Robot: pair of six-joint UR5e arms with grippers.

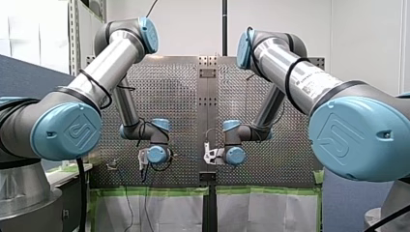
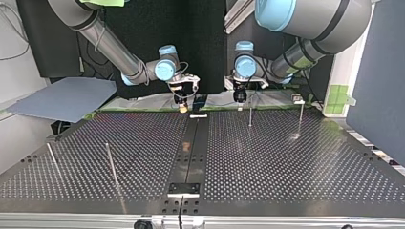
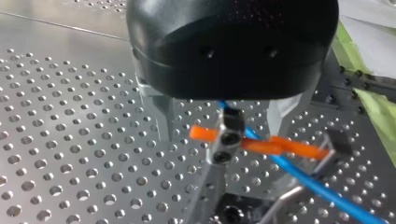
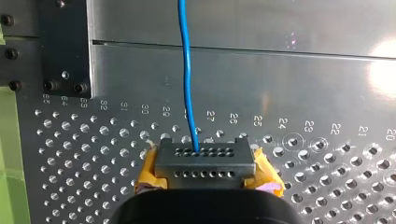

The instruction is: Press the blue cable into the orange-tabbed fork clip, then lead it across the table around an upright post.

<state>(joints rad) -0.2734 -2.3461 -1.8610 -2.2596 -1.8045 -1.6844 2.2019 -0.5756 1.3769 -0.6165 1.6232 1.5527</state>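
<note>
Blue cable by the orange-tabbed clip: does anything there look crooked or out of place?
Nothing looks broken. In the left wrist view the blue cable slants across the orange tab beside the fork clip; whether it sits in the fork I cannot tell.

Silver-grey tubular links on my left arm (image 1: 113,60) and my right arm (image 1: 290,72), capped at the joints with pale blue discs (image 1: 67,131) embossed with a logo, and looped with thin black cables (image 1: 95,83). Rounded black housing and metal fingers (image 3: 161,116) on my left gripper (image 3: 219,140); yellow pads (image 4: 149,170) on my right gripper (image 4: 205,163).
</note>
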